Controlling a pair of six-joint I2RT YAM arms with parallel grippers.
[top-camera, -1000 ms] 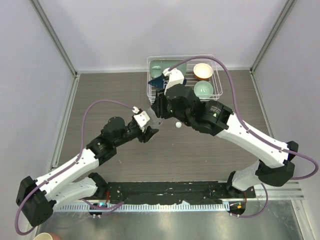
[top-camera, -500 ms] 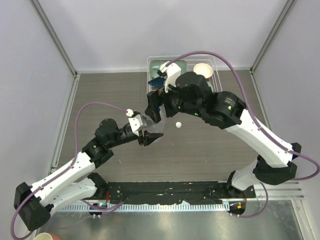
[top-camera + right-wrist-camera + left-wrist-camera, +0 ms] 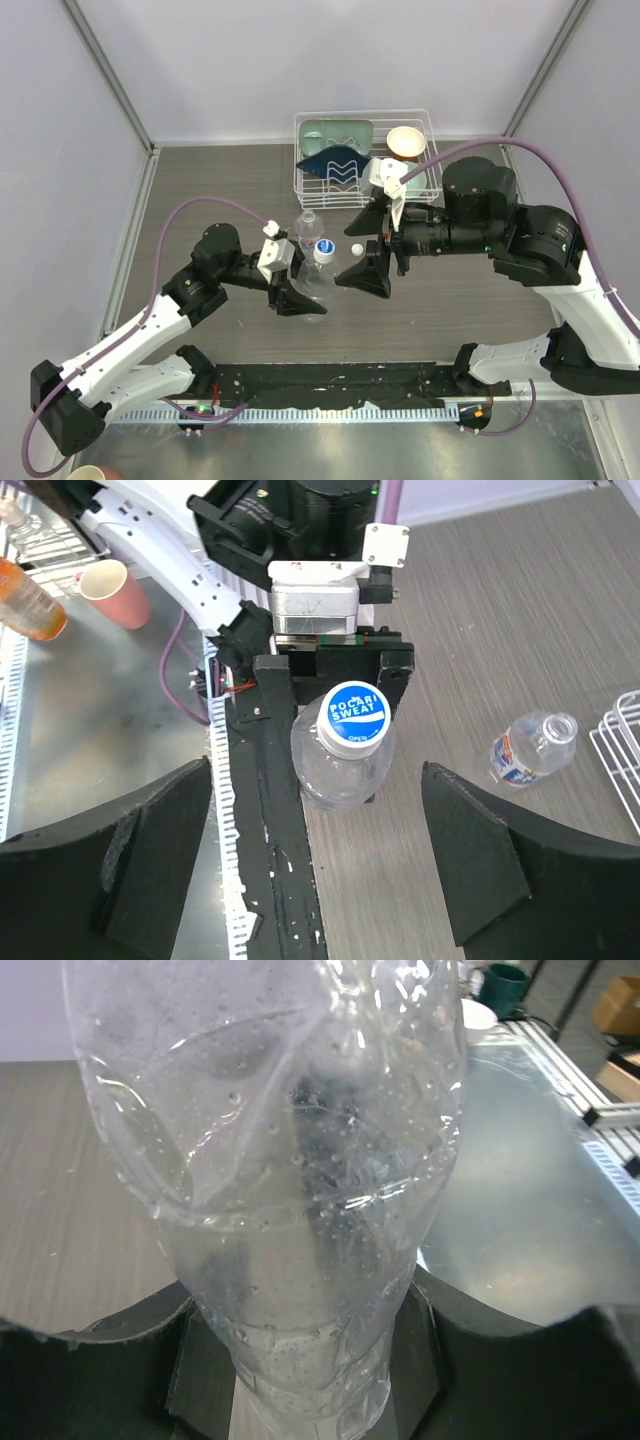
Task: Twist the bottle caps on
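A: Where's the unlabelled bottle (image 3: 340, 775)?
B: Your left gripper (image 3: 298, 296) clamps it low down, upright, with the Pocari Sweat cap (image 3: 355, 718) on top.
A: And the right one?
B: Your right gripper (image 3: 315, 770) gapes wide, facing that cap without touching it. A loose white cap (image 3: 356, 247) lies on the desk (image 3: 220, 180) nearby.
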